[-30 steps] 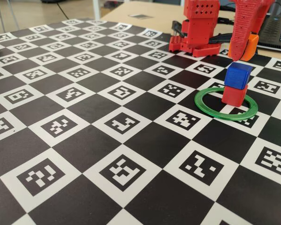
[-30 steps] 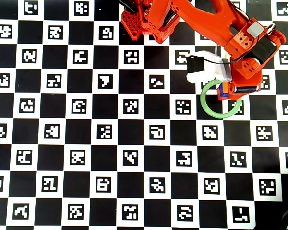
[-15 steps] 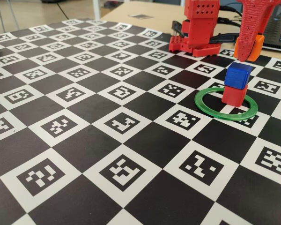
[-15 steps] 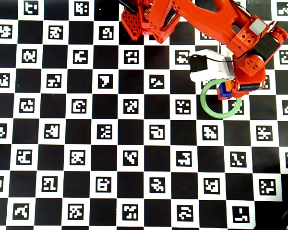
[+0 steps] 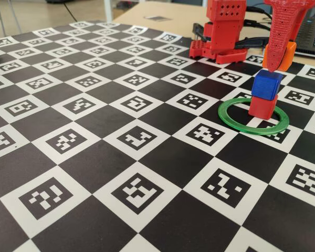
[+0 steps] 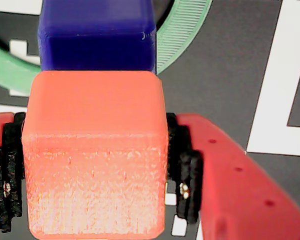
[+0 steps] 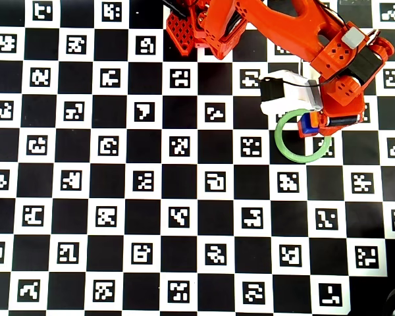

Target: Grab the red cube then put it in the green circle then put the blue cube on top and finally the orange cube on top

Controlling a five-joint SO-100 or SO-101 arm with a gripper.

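Note:
In the fixed view the red cube (image 5: 262, 107) stands inside the green circle (image 5: 236, 124) with the blue cube (image 5: 267, 84) stacked on it, slightly turned. My gripper (image 5: 279, 61) hangs just above and behind the blue cube, shut on the orange cube (image 5: 287, 54). The wrist view shows the orange cube (image 6: 95, 155) filling the space between the black pads (image 6: 186, 175), its far edge over the blue cube (image 6: 97, 35), with the green circle (image 6: 182, 35) beyond. From overhead, the gripper (image 7: 316, 121) covers most of the blue cube (image 7: 307, 124) within the green circle (image 7: 280, 141); only an edge of the red cube shows there.
The red arm base (image 5: 224, 31) stands at the back of the checkered marker board (image 5: 121, 136). A laptop (image 5: 312, 37) sits at the far right behind the board. A white camera housing (image 7: 286, 92) juts from the wrist.
The gripper with the orange cube has shifted right and toward the stack, then lowered slightly, now closer above the blue cube. The red and blue cubes have not moved.

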